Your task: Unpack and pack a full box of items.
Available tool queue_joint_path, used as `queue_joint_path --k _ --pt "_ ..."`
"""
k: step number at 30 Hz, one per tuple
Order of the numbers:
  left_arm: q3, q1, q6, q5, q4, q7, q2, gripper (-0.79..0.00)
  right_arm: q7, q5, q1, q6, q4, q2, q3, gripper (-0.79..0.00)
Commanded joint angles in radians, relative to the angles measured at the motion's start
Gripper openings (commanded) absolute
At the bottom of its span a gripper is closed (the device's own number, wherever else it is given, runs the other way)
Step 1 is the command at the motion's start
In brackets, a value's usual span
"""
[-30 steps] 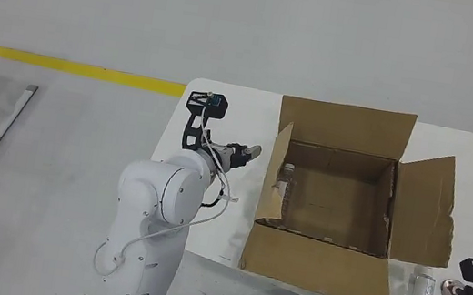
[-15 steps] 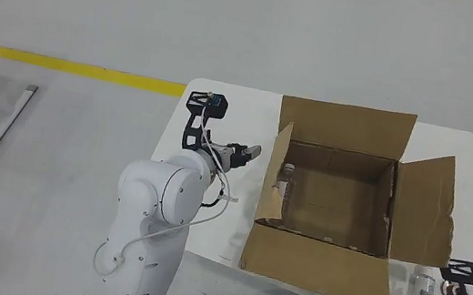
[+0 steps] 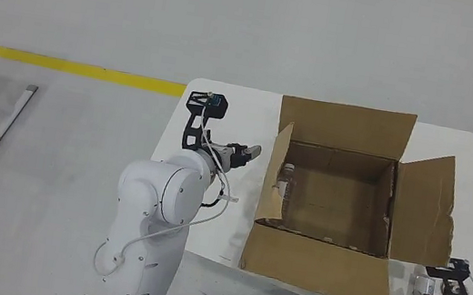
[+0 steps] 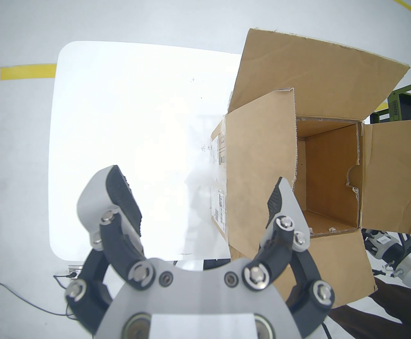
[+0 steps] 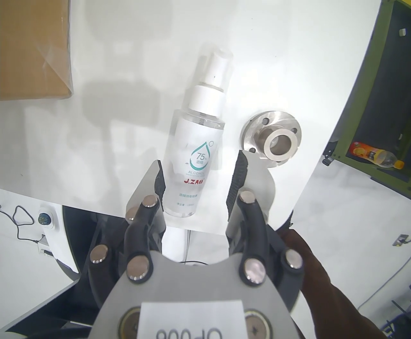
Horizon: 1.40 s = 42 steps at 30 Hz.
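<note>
Packing is, I judge, the step in hand. The spray bottle (image 5: 192, 154) lies flat on the worktop (image 5: 128, 48), between the pads (image 5: 235, 179) of the right claw (image 5: 199, 167). This claw is released and does not yet press on the bottle. The cap points away from the claw.

To do this well, I would close slowly on the lower body of the bottle, where the pads stand, and keep the claw centred, because the round plastic may roll or slip out. A metal flange (image 5: 273, 138) lies just beside the bottle, beyond one finger, and this finger must not push it toward the worktop edge. After closing, I would lift straight up before going to the cardboard box (image 3: 321, 261).

The left claw (image 4: 198, 178) is released too and holds nothing, beside a raised flap of the box.

The right wrist view gives me the gap between pads and bottle. The top view adds a second bottle (image 3: 284, 180) inside the box, against the wall on the left claw's side, so I would aim for a free spot.
</note>
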Motion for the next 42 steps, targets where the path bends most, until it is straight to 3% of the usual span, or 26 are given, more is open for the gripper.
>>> queue_joint_path --k 1,12,16,19,20,31,36,42 --pt "0.0 0.0 0.0 0.0 0.0 0.0 0.0 0.0 0.004 -0.005 0.004 0.002 0.005 0.0 -0.004 -0.354" --pt "0.0 0.0 0.0 0.0 0.0 0.0 0.0 0.0 0.013 -0.017 0.027 0.006 0.031 -0.001 -0.025 -0.413" --pt "0.0 0.0 0.0 0.0 0.0 0.0 0.0 0.0 0.017 -0.021 0.032 0.011 0.035 -0.001 -0.029 -0.557" --pt "0.0 0.0 0.0 0.0 0.0 0.0 0.0 0.0 0.018 -0.021 0.033 0.013 0.037 -0.001 -0.029 -0.767" --pt "0.0 0.0 0.0 0.0 0.0 0.0 0.0 0.0 0.017 -0.019 0.033 0.013 0.037 -0.001 -0.028 -0.785" --pt "0.0 0.0 0.0 0.0 0.0 0.0 0.0 0.0 -0.037 0.142 0.008 -0.022 -0.009 -0.002 0.087 -0.785" --pt "0.0 0.0 0.0 0.0 0.0 0.0 0.0 0.0 -0.127 0.364 -0.025 -0.052 -0.078 -0.008 0.233 -0.785" --pt "0.0 0.0 0.0 0.0 0.0 0.0 0.0 0.0 -0.291 0.614 -0.097 -0.173 -0.203 -0.021 0.444 -0.785"
